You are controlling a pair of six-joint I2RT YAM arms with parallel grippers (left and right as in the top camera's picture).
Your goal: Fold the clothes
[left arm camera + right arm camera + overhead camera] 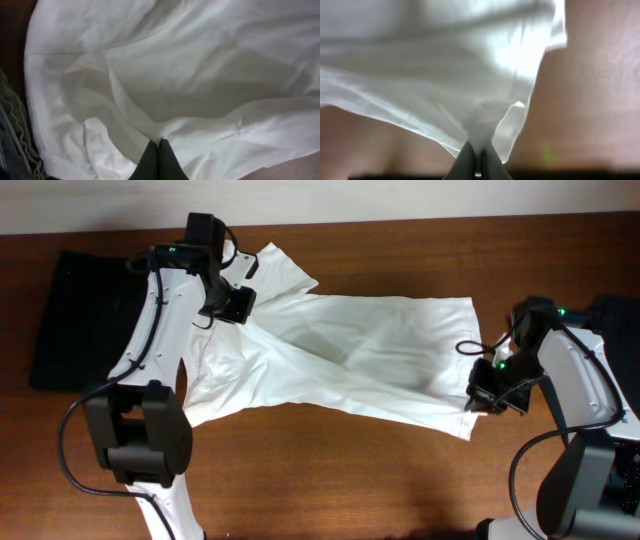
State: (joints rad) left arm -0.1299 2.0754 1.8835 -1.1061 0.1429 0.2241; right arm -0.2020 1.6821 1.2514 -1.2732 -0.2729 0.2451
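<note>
– Nearest us, at four o'clock, our right jaws are pressed together on the hem of the white shirt [370, 355], close to its corner, aren't they?
– Yes, the right wrist view shows cloth pinched between them. The shirt lies spread on the wooden surface [330, 480]. Its long axis runs roughly from ten o'clock to four, with the hem toward three and the collar end toward nine.
– And farther off, at ten o'clock?
– Our left jaws are closed on a pinch of fabric near the shoulder, beside the sleeve [285, 268] that points to twelve.
– So how do we fold it well?
– We judge that both pinches should rise level with the cloth taut between them. Then we carry one edge across so the edges meet, since a slack middle would crease. We should also steer away from the black cloth [70, 315] at nine.
</note>
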